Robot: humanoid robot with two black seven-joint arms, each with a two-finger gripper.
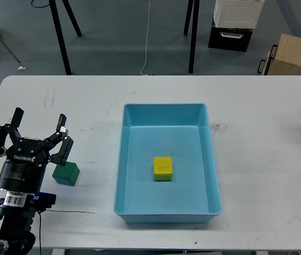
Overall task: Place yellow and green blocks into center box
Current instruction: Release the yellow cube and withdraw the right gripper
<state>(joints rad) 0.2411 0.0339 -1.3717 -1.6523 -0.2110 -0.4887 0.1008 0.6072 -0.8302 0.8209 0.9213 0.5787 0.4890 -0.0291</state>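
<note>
A yellow block (pixel 163 168) lies on the floor of the light blue box (pixel 124 159) at the table's middle. A green block (pixel 66 173) sits on the white table left of the box. My left gripper (pixel 38 130) is open, its fingers spread, just left of and slightly beyond the green block, not touching it. My right arm and gripper are out of view.
Black tripod legs (pixel 60 37) stand on the floor behind the table. A white and black cabinet (pixel 236 21) and a wooden cabinet (pixel 294 61) stand at the back right. A thin black cable (pixel 70 212) lies near the table's front edge.
</note>
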